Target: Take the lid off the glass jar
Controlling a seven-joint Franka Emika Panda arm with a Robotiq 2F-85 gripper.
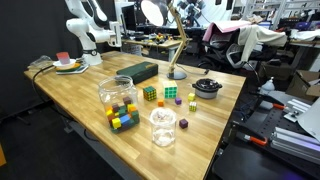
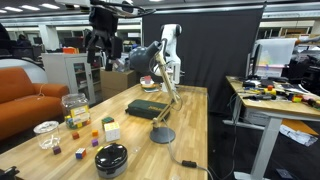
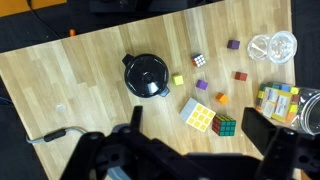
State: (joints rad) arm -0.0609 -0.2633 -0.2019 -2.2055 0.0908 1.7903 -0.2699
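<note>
The small clear glass jar [image 1: 163,130] stands upright near the table's front edge, with its clear glass lid [image 1: 163,116] on top. It also shows in an exterior view [image 2: 47,137] and at the top right of the wrist view [image 3: 272,47]. My gripper [image 3: 200,135] is open and empty. It hangs high above the table [image 2: 103,50] and looks straight down on the three Rubik's cubes, well away from the jar. The arm's gripper shows at the top of the exterior view that looks along the table.
A larger jar with coloured cubes [image 1: 117,97] stands beside the small one. A black round dish-like object [image 3: 147,74], three Rubik's cubes [image 3: 199,114] [image 3: 224,125], small loose cubes, a desk lamp [image 1: 172,45] and a dark box [image 1: 140,71] share the wooden table [image 1: 80,85].
</note>
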